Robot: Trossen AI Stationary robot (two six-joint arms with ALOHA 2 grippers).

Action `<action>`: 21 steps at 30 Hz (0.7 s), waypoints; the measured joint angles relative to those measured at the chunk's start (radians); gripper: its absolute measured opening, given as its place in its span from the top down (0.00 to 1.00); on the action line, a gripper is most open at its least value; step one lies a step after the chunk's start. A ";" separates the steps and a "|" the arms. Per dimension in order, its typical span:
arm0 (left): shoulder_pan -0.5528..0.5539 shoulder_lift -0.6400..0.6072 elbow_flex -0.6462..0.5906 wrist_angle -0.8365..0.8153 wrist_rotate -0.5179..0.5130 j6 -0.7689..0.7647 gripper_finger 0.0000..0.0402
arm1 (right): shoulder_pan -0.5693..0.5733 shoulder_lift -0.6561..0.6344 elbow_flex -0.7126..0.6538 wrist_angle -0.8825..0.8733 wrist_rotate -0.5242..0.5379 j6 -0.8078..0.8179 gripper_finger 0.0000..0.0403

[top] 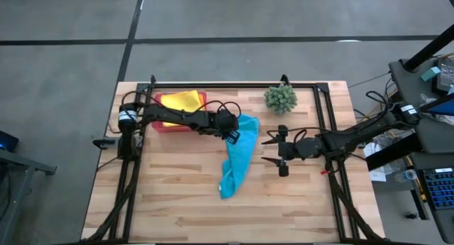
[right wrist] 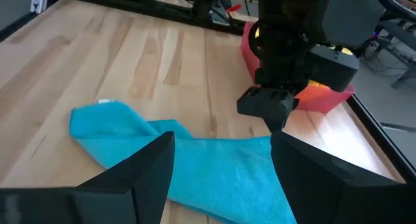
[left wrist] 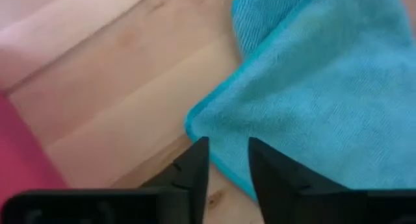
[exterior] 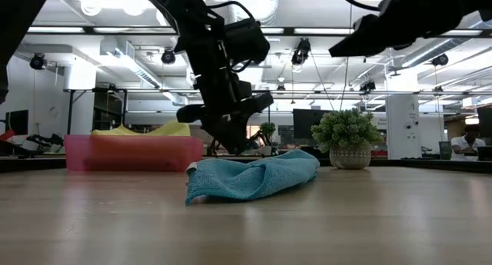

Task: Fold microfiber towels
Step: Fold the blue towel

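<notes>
Off to the far side of my left gripper (top: pixel 233 133) sits the pink tray (top: pixel 159 124), with a yellow towel (top: pixel 181 100) heaped in it; I judge it holds the cloths waiting their turn, close enough that this arm can reach back for the next one. The left gripper itself hangs just over the near corner of the blue towel (top: pixel 237 158), fingers (left wrist: pixel 192 172) a narrow gap apart and pinching nothing that I can see: the hemmed corner lies on the wood right in front of the tips, not between them. That slim gap suits a thin edge of cloth, so I take it I am either letting the corner down or lining up to nip it. The towel runs away from this gripper in a long rumpled strip across the table (top: pixel 177 202), not yet squared, so the folding looks barely started. Beyond it my right gripper (top: pixel 275 150) waits beside the towel's other long side, held above the wood, fingers spread wide and empty, placed to take the opposite edge. Past that arm stands a small green plant (top: pixel 281 97), clear of the work.
</notes>
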 joint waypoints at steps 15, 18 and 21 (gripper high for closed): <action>0.002 0.011 -0.012 0.039 -0.048 -0.049 0.51 | 0.000 0.002 -0.012 0.015 0.000 -0.009 0.40; 0.002 0.045 -0.011 0.045 -0.048 -0.049 0.51 | 0.000 0.002 -0.012 0.020 0.000 -0.009 0.40; 0.002 0.080 -0.006 0.053 -0.047 -0.044 0.51 | 0.000 0.002 -0.012 0.022 -0.001 -0.010 0.40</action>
